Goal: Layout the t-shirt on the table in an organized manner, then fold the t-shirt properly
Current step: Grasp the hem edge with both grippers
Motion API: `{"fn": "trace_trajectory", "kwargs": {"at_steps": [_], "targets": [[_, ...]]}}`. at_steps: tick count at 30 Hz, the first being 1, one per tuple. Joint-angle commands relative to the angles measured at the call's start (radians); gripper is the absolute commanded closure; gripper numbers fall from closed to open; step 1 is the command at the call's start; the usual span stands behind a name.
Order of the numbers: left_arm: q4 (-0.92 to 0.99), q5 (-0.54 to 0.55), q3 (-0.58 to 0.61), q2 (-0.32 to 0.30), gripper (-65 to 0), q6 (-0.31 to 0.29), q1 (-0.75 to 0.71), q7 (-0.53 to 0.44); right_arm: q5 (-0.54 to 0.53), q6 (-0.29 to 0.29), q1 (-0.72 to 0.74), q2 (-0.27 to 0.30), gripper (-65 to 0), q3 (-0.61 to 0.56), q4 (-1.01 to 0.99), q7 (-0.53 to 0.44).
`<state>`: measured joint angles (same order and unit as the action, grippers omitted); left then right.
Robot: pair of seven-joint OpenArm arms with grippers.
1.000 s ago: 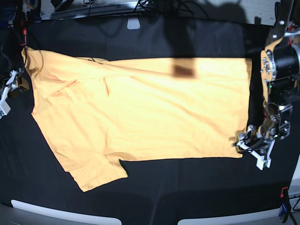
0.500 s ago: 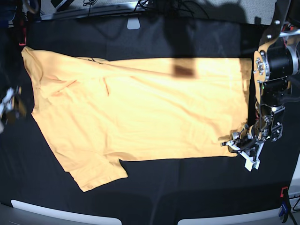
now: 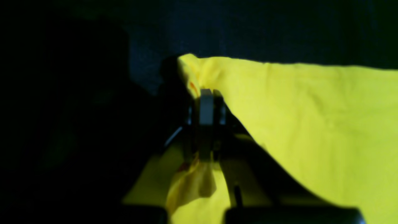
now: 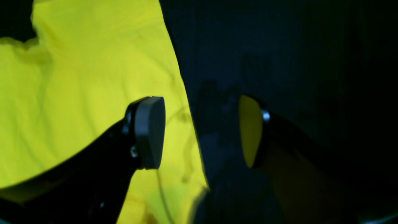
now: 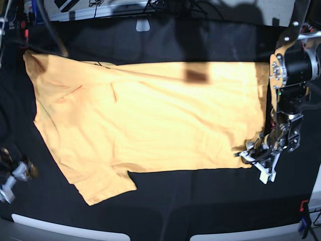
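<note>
While the left pincer (image 5: 251,154) is pinched on the hem corner of the t-shirt (image 5: 150,120), the right pincer (image 4: 199,130) stands spread over the shirt's edge, holding nothing. T-shirt: yellow-orange, spread flat across the black bench (image 5: 200,201), one sleeve angled toward the near edge.
</note>
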<state>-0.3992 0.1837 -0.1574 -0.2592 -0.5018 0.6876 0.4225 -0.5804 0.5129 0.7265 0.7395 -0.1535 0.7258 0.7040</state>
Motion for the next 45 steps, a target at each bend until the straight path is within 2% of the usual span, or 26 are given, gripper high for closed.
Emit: {"fn": "trace_trajectory", "kwargs": {"at_steps": [1, 6, 10, 12, 15, 22, 24, 27, 37, 40, 42, 45], "targets": [[-0.013, 0.008, 0.001, 0.004, 0.0, -0.008, 0.027, 0.006, 0.003, -0.006, 0.071, -0.011, -35.7, -0.024, -0.037, -0.013], [-0.013, 0.008, 0.001, 0.019, 0.0, -0.008, 0.027, 0.008, 0.194, -0.036, 0.228, -0.153, -35.7, -0.106, -0.302, -0.063], [-0.013, 0.007, 0.001, 0.017, 0.0, -0.008, 0.027, 0.026, 0.319, -0.089, 0.266, -0.208, -35.7, -0.108, -0.441, -0.152], [-0.013, 0.007, 0.001, 0.018, 0.0, -0.008, 0.026, 0.031, 0.360, -0.109, 0.263, -0.209, -35.7, -0.108, -0.471, -0.190], [-0.013, 0.008, 0.001, 0.018, 0.0, -0.008, 0.022, 0.030, 0.403, -0.123, 0.256, -0.195, -35.7, -0.108, -0.479, -0.192], [-0.013, 0.008, 0.001, 0.018, 0.0, -0.008, -0.005, 0.000, 0.387, -0.122, 0.218, -0.124, -35.7, -0.108, -0.480, -0.179], [-0.013, 0.008, 0.001, 0.017, 0.0, -0.008, -0.020, -0.031, 0.357, -0.091, 0.203, -0.111, -35.7, -0.108, -0.480, -0.175], [-0.013, 0.008, 0.001, 0.018, 0.0, -0.008, -0.029, -0.050, 0.334, -0.072, 0.179, -0.114, -35.7, -0.108, -0.480, -0.172], [-0.013, 0.008, 0.001, 0.018, 0.0, -0.008, -0.021, -0.050, 0.333, -0.071, 0.104, -0.150, -35.6, -0.108, -0.480, -0.169], [-0.013, 0.008, 0.001, 0.018, 0.0, -0.008, -0.020, -0.050, 0.303, -0.071, 0.084, -0.152, -35.2, -0.108, -0.480, -0.161], [-0.013, 0.008, 0.001, 0.018, 0.0, -0.008, -0.020, -0.050, 0.283, -0.056, 0.073, -0.153, -30.2, -0.108, -0.480, -0.162], [-0.013, 0.008, 0.001, 0.018, 0.0, -0.008, -0.020, -0.054, 0.291, 0.000, 0.065, -0.152, -17.4, -0.108, -0.479, -0.186]]}}
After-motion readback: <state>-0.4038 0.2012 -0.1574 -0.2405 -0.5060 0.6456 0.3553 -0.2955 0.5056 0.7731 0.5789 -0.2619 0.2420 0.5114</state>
